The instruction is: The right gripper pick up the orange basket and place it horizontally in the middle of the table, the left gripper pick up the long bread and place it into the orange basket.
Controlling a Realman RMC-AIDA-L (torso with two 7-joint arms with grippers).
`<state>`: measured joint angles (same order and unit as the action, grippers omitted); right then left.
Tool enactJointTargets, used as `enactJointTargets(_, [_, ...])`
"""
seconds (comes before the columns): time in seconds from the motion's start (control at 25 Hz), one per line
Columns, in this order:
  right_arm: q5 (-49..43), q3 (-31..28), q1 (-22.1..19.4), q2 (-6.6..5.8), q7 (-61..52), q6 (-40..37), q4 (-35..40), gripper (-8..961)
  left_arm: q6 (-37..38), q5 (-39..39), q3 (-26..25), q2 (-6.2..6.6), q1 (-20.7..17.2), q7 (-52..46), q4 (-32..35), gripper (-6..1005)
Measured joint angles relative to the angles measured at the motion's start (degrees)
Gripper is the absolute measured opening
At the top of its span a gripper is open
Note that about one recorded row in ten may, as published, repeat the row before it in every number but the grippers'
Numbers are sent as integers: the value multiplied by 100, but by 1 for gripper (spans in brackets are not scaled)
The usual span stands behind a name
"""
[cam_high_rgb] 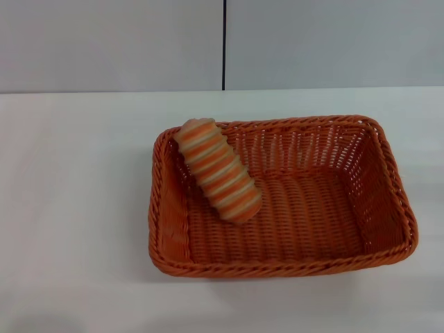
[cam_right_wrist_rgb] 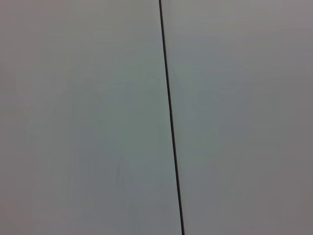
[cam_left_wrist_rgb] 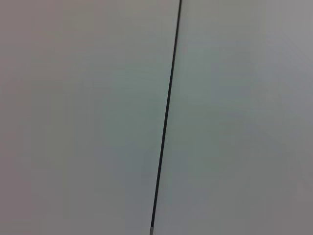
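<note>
The orange basket [cam_high_rgb: 281, 198] sits in the middle of the head view, its long side running across the frame, resting flat on the white counter [cam_high_rgb: 69, 208]. The long bread [cam_high_rgb: 218, 170] lies inside it, in the left part, set on a diagonal: its upper end leans on the braided rim near the basket's upper left corner, and its lower end rests on the woven floor. So the loaf is tilted, propped against the back wall rather than lying flat.

Neither arm shows in the head view. Both wrist views show only a pale grey wall [cam_left_wrist_rgb: 73, 117] with a thin dark seam [cam_left_wrist_rgb: 166, 117] running down it, and no fingers, so I cannot tell whether the left or the right jaws are apart or together. The cameras facing the wall suggest both arms are raised and drawn back from the work.

Judged from how things lie, both parts of the task look done: basket placed crosswise at the centre, bread within it.

What could still go wrong is small. The loaf's upper end rides on the rim, so a knock to the counter or basket could roll it; most likely it would slide down onto the floor, though it could tip outward over the back edge. An arm coming down again could also catch the sloping rim and drag the basket askew.
</note>
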<state>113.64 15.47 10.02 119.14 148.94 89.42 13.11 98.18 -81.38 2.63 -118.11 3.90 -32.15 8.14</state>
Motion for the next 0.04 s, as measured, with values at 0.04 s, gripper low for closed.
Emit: enactJointTargets(0.04, [4, -49, 1, -1, 1, 67, -2, 742, 43, 29, -47, -20, -5, -23, -116, 802])
